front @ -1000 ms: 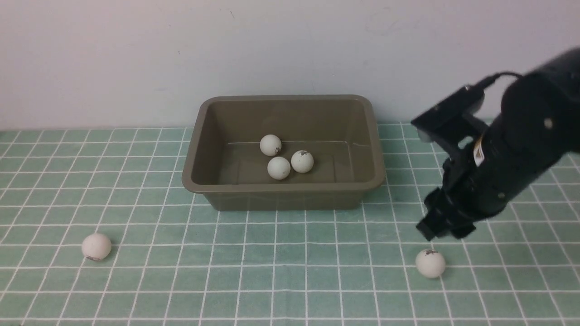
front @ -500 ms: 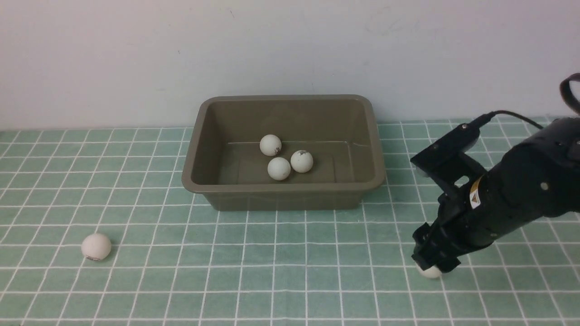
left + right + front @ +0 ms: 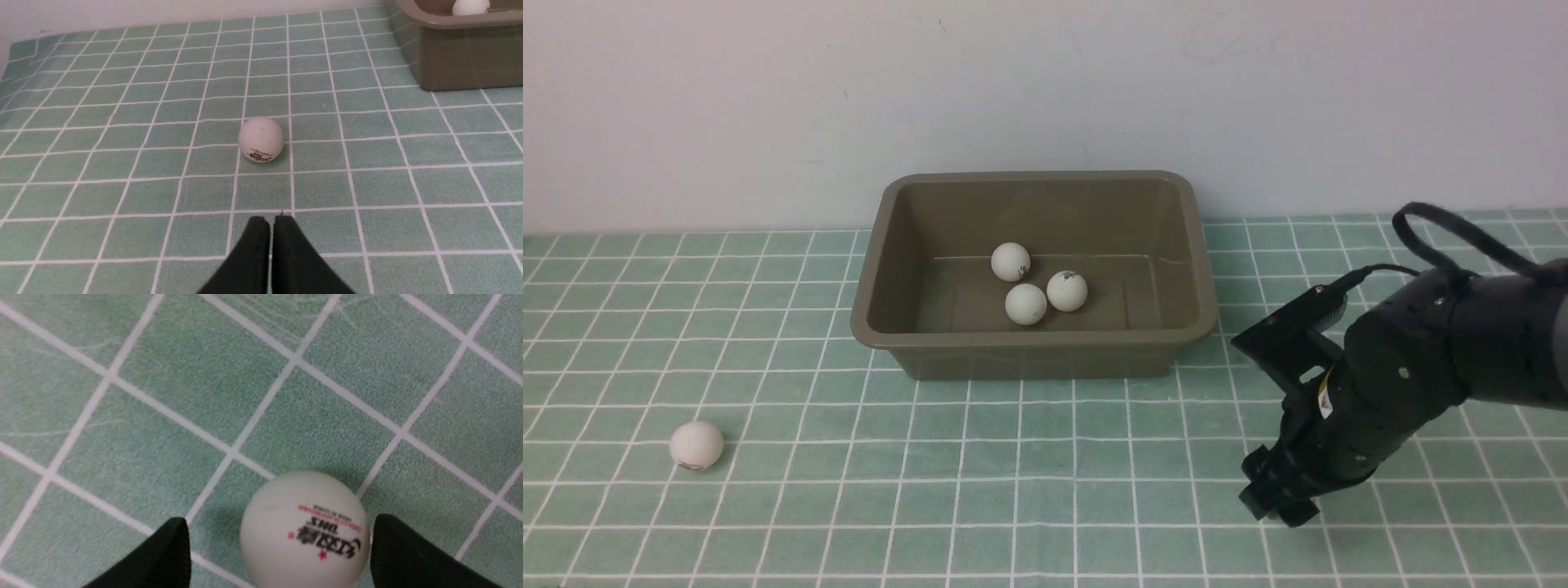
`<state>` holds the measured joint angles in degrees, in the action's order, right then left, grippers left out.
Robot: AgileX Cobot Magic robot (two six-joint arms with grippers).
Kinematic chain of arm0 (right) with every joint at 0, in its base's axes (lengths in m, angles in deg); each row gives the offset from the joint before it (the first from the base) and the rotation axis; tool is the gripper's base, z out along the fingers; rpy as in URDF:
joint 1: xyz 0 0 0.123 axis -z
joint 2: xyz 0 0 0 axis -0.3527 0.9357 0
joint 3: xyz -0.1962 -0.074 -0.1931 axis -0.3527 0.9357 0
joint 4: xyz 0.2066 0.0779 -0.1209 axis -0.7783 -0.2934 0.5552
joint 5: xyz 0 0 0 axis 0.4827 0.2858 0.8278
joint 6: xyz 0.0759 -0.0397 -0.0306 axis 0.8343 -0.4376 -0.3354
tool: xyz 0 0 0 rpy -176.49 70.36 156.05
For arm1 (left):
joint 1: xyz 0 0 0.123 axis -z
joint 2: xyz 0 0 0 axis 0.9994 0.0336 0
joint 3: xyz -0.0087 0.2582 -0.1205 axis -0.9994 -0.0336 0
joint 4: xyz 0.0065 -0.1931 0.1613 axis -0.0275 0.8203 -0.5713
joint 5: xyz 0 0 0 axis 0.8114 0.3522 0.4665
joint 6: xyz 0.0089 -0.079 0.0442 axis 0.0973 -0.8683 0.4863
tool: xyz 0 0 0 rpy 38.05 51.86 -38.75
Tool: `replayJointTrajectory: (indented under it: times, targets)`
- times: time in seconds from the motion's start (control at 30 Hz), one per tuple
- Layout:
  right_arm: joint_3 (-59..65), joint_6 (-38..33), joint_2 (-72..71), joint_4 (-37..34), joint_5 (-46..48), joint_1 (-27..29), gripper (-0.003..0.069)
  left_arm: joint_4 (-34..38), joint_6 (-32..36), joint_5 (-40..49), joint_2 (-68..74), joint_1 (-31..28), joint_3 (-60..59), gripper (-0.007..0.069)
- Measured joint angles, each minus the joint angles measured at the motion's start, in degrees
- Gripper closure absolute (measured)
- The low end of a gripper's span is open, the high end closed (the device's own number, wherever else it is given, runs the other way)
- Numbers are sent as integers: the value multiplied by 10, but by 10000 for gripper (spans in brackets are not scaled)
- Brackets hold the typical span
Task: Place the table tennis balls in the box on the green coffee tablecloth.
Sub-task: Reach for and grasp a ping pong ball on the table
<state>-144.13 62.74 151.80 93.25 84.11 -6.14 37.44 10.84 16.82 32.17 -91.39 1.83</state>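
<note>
We see the green coffee tablecloth (image 3: 792,523) as a pale teal woven cloth, faintly fuzzy, ruled by thin white lines into small squares. At its far middle stands the box (image 3: 1033,358), a shallow olive-brown plastic tub with smooth sloped walls, rounded corners and a flared rim. We count five table tennis balls, all small, white, matte spheres. Three lie clustered on the tub floor: one (image 3: 1010,261) at 11 o'clock of the cluster, one (image 3: 1025,303) at 6 o'clock and one (image 3: 1067,291) at 3 o'clock, the last two touching or nearly so. The fourth ball (image 3: 696,444) rests on the cloth at about 8 o'clock from the box, well apart from it, with red and dark print low on its side. The left gripper (image 3: 271,222) hangs near this ball, its two black tapered fingers pressed together on nothing. The fifth ball (image 3: 304,535), with a dark logo and a red star, sits on the cloth at about 4 o'clock from the box. The right gripper (image 3: 280,522) is down around it, fingers (image 3: 163,555) spread wide and gripping nothing: one stands clear of the ball, the other just beside it.
</note>
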Motion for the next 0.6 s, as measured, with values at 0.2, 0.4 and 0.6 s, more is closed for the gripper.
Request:
replayJointTrajectory:
  times: [0.2, 0.4, 0.6]
  targets:
    - [0, 23, 14, 25, -6, 0, 163, 0, 0, 0, 0, 0, 0, 629]
    - [0, 43, 13, 49, -2, 0, 298, 0, 0, 0, 0, 0, 0, 629]
    - [-28, 49, -45, 66, 50, 0, 298, 0, 0, 0, 0, 0, 0, 629]
